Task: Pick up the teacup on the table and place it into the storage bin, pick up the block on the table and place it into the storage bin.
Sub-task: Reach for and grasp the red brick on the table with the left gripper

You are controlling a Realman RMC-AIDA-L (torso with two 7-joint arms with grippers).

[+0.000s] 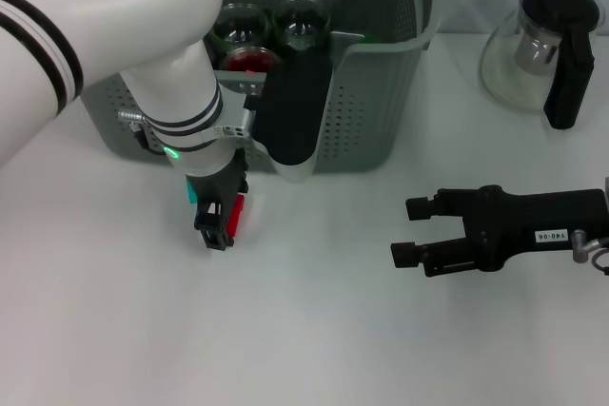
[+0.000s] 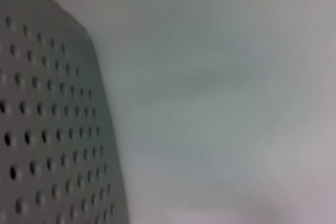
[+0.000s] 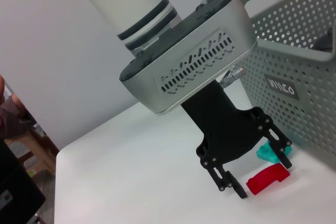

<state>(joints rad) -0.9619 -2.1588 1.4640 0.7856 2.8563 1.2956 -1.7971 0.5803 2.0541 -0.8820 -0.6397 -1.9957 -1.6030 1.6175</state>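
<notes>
Reaching down at the left centre of the head view, the left hand [image 1: 218,227] stood over the table [image 1: 314,330], fingers spread wide and straddling the red block [image 1: 236,215], which lay flat just in front of the storage bin [image 1: 371,111]. From the right wrist view the same left hand [image 3: 252,169] showed its fingertips down near the table on either side of the red block [image 3: 268,178], not yet closed on it, with a teal block [image 3: 268,152] lying between the red one and the bin wall [image 3: 299,82]. Glass cups [image 1: 303,24] already sat inside the bin in the upper middle of the head view, so the teacup step looked finished and the block pickup was the one in hand. Next the fingers would need to close squarely on the red block before lifting it clear of the bin rim. At lower right the right hand [image 1: 407,231] rested idle, its fingers apart and holding nothing. A glass pot [image 1: 540,49] stood at the upper right.
</notes>
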